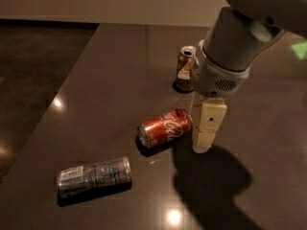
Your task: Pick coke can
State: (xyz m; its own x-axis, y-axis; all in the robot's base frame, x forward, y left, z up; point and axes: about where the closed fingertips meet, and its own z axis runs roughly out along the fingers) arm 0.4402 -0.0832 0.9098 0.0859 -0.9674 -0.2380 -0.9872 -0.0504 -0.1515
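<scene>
The coke can [164, 127] is red with white script and lies on its side near the middle of the dark table [110, 80], its silver end facing front-left. My gripper [201, 145] hangs from the grey wrist and points down, just to the right of the can's far end. Its tip is well above the table surface. The gripper holds nothing that I can see.
An orange-brown can [184, 68] stands upright behind the coke can, partly hidden by my wrist. A silver-and-blue can [94, 175] lies on its side at the front left. The table's left edge runs diagonally, with dark floor beyond it.
</scene>
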